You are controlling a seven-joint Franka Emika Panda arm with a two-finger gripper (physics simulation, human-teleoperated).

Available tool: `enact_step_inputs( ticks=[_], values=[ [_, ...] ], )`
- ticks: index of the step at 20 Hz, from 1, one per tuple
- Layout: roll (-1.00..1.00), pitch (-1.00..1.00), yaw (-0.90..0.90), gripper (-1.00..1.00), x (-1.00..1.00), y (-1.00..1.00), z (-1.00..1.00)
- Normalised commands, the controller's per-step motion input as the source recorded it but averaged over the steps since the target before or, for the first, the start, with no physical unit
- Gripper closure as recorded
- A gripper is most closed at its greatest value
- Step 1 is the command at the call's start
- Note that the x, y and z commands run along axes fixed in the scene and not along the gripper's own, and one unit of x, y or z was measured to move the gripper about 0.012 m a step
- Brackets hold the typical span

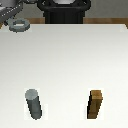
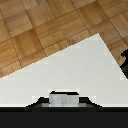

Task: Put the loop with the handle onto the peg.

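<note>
Gripper (image 1: 11, 19), exterior view's upper left, above table's far corner: clamped on handle of the loop with the handle (image 1: 20, 24), ring hanging flat in air, clear of table (image 1: 65, 55). The peg (image 1: 34, 104): upright, grey, near edge toward exterior view's left, well apart from loop. Brown block (image 1: 96, 104): upright, same row, toward exterior view's right. Wrist view: white tabletop corner, wood floor (image 2: 45, 25) beyond.

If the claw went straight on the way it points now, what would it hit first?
Probably the white table: the wrist view shows only its bare corner ahead, then wooden floor. The claw holds the loop, though depth is unclear.
</note>
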Motion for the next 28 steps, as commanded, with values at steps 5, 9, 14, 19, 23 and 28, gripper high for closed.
enact_step_inputs(
  ticks=[5,9,14,19,23,28],
  values=[
    [0.0,0.0,-0.43,1.0,0.2,0.0,0.0],
    [0.0,0.0,0.0,1.0,0.75,0.0,0.0],
    [0.0,0.0,0.0,1.0,1.0,0.0,0.0],
    [0.0,0.0,0.0,1.0,1.0,0.0,0.0],
    [0.0,0.0,0.0,1.0,0.5,0.0,0.29],
    [0.0,0.0,0.0,1.0,0.0,0.0,0.8]
  ],
)
